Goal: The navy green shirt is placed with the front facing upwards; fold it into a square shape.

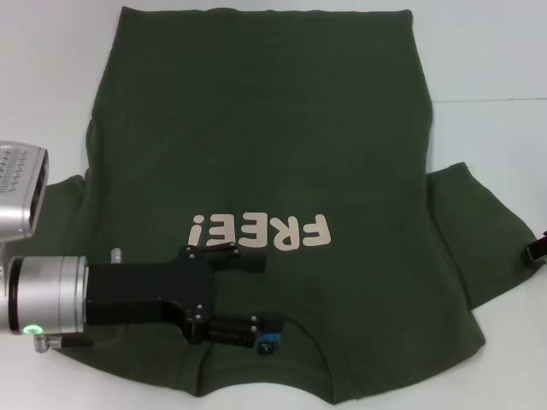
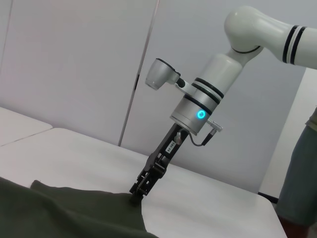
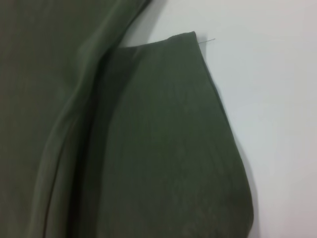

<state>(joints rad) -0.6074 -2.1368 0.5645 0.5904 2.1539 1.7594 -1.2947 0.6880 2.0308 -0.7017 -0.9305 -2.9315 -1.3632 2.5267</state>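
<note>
The navy green shirt [image 1: 265, 145] lies flat on the white table [image 1: 496, 51], front up. Its cream "FREE!" lettering [image 1: 261, 232] reads upside down and the collar is toward me. A small blue-and-black label [image 1: 270, 346] shows at the collar. My left gripper [image 1: 265, 295] is open just over the chest by the collar, one finger [image 1: 224, 254] below the lettering and the other beside the label. My right gripper [image 1: 538, 249] sits at the outer edge of the shirt's right sleeve [image 1: 479, 231]. In the left wrist view its tip [image 2: 137, 193] touches that sleeve's corner [image 2: 114, 201]. The sleeve [image 3: 163, 148] lies flat.
The shirt's hem lies past the table's seam. Bare table [image 3: 277, 99] lies to the right of the sleeve. A grey wall [image 2: 74, 69] stands behind the table. A greenish-clad shape [image 2: 303, 173] stands past the table's end.
</note>
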